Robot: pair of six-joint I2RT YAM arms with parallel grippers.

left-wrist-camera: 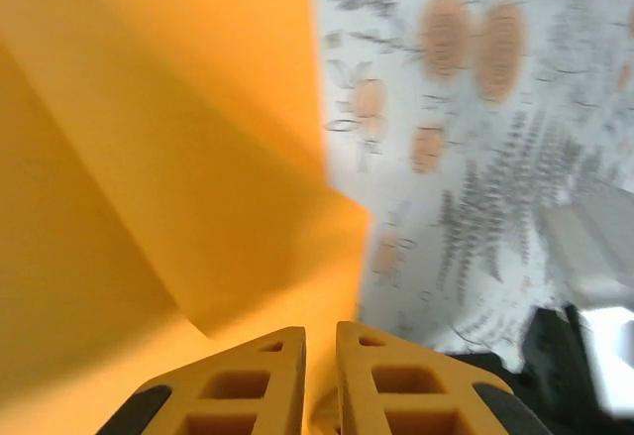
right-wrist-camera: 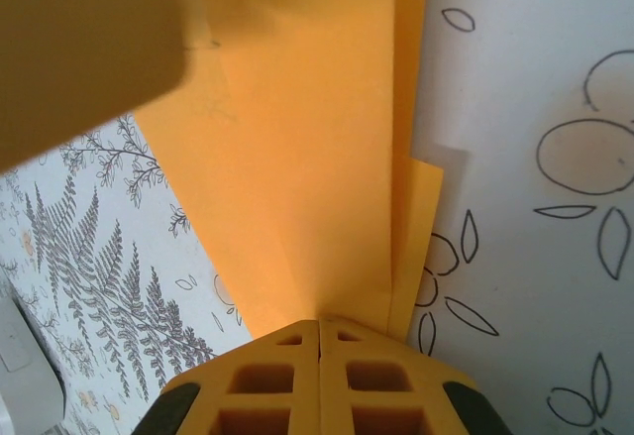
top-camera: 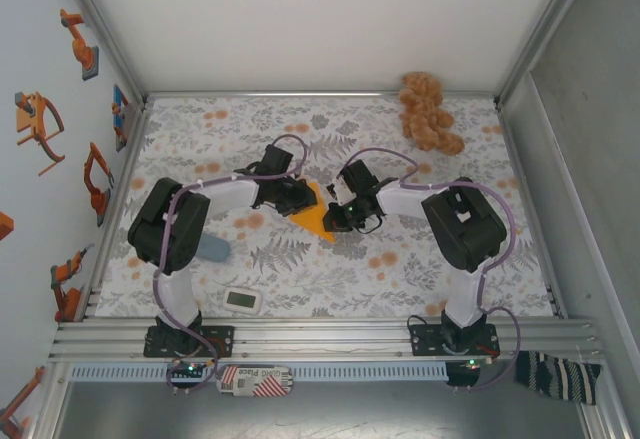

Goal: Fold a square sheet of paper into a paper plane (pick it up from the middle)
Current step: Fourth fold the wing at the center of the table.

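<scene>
Top view: orange paper, creased into a pointed wedge, at the middle of the floral cloth, tip toward the cloth's near edge. Left gripper at the wedge's left edge and right gripper at its right edge, both over mid-cloth. Tan plush toy at the cloth's far right corner; small white device at its near edge, left of centre.

Left wrist view: left gripper with fingers nearly together, closing above the orange paper, layered folds raised off the cloth.

Right wrist view: right gripper clenched tight on the orange paper, doubled edge running along the cloth.
</scene>
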